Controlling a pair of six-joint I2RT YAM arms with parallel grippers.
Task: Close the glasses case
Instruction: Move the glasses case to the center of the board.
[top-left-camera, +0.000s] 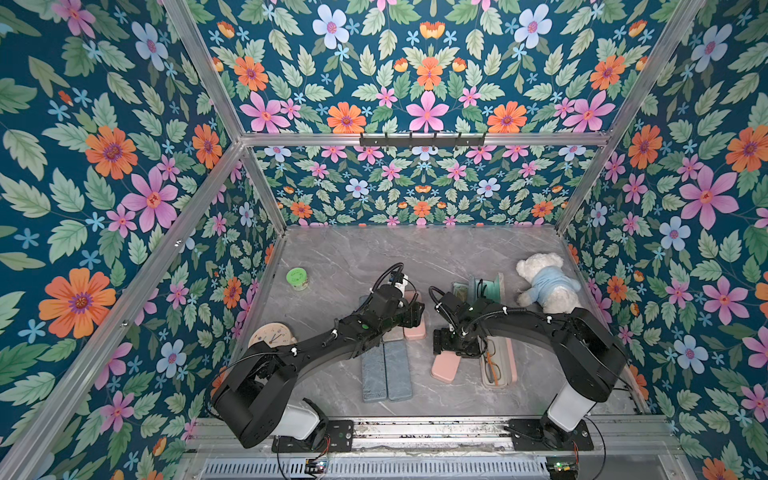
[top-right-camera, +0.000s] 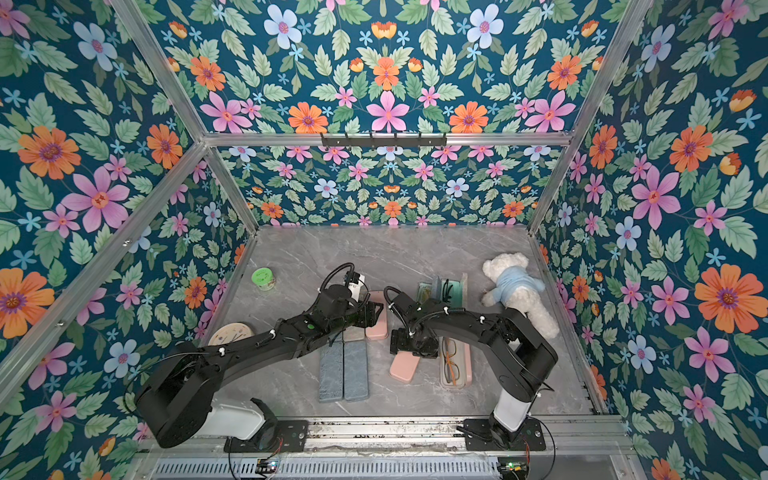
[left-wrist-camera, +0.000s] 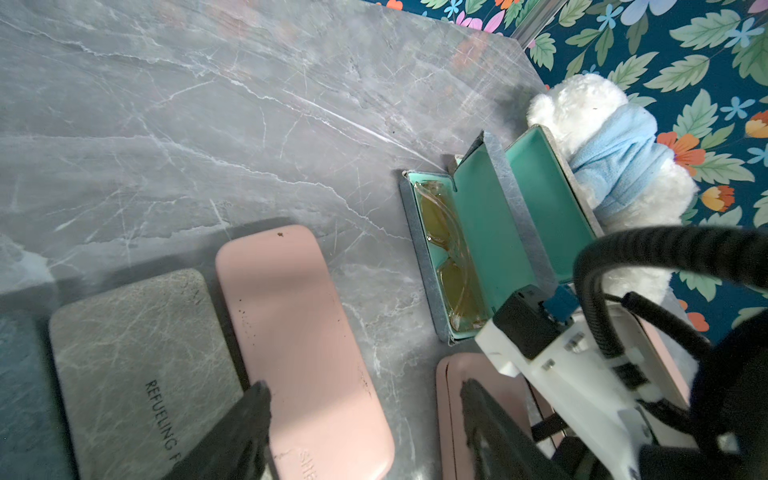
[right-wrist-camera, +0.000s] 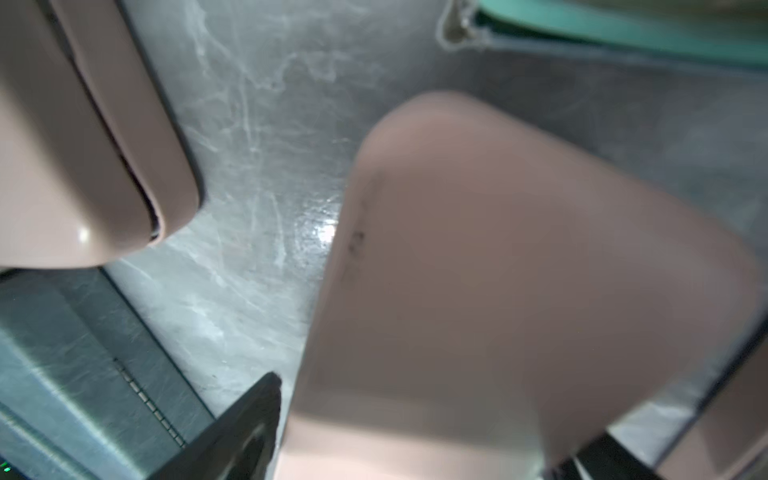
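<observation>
Right wrist view — tool (right-wrist-camera: 436, 411) straddles pink case (right-wrist-camera: 519, 270).

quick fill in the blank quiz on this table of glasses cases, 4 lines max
1. The teddy bear wears a ___ shirt.
2. The grey case is printed with the word ___.
3. The closed case between the open right gripper's jaws is ___ in colour.
4. The jar has a ___ lid.

Missing words: blue; REFUELING; pink; green
</observation>
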